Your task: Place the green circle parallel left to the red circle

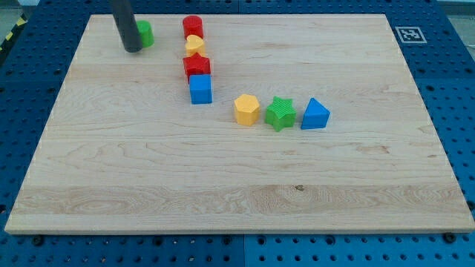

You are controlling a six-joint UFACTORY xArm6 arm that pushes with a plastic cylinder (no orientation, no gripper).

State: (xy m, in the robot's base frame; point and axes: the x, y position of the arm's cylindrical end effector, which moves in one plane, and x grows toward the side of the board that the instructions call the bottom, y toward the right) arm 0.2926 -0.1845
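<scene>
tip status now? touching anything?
My tip: no gripper, holds nothing; it sits against the green circle's left side, well left of the red circle.

A robotics lab bench: a pale wooden board point(237, 170) lies on a blue perforated table point(445, 74) with a regular hole grid, and a black-and-white fiducial tag point(408, 34) sits at the board's 1 o'clock corner, with hazard striping point(9, 37) at 10 o'clock.
</scene>
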